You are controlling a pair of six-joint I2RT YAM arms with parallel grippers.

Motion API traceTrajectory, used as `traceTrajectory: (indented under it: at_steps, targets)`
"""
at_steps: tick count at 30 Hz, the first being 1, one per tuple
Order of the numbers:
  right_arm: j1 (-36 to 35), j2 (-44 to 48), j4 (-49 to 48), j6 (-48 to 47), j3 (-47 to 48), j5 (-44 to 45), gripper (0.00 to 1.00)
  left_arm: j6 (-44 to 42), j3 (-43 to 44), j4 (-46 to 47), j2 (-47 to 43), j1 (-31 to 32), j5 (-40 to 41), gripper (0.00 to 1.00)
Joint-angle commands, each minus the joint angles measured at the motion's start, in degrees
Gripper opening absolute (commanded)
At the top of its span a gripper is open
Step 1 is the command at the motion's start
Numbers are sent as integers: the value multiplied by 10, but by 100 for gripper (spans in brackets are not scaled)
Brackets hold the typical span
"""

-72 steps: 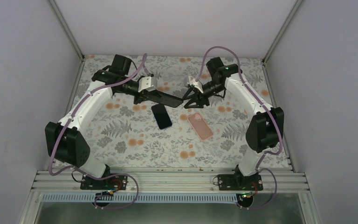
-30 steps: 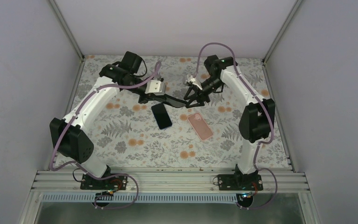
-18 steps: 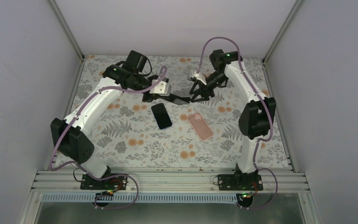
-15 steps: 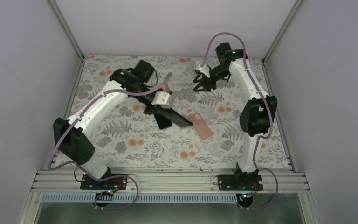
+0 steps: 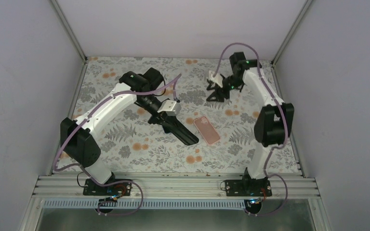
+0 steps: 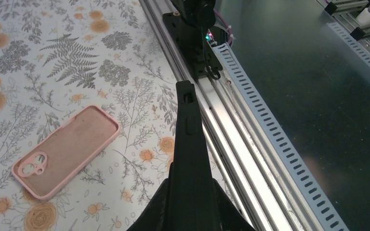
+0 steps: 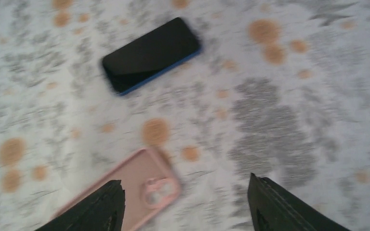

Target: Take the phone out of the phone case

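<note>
With the black, blue-edged slab phone [image 7: 150, 54] laid bare on the floral tabletop [image 5: 125, 147] near the empty pink silicone case [image 5: 206, 130], the extraction is judged still under way, the left gripper [image 6: 185, 89] being closed on a black phone case and the right gripper [image 5: 216, 95] spread, so more work at the held case is called for.

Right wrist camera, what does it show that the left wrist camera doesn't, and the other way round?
Only the right wrist view shows the phone, lying screen up. Only the left wrist view shows the metal rail and an arm base at the near edge. Both show the empty pink case on the flowered table.
</note>
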State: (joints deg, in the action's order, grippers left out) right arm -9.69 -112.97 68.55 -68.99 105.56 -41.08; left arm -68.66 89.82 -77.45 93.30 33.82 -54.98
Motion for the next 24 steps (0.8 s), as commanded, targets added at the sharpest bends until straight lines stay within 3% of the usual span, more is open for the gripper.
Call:
traceTrajectory:
  at_steps: [1, 4, 9, 16, 24]
  targets:
    - [-48, 164, -36, 19, -168, -14, 68, -31, 44, -2, 22, -19, -42, 2]
    - [-91, 264, -54, 62, -253, -8, 68, -35, 67, 0, 41, -35, -46, 2]
    - [-116, 331, -71, 115, -313, -37, 67, -42, 95, 0, 68, -55, -57, 2]
    - [-136, 349, -123, 157, -361, -37, 58, -33, 100, 16, 78, -55, -68, 2]
    - [-146, 347, -149, 174, -364, -32, 56, -28, 103, 14, 75, -56, -67, 2]
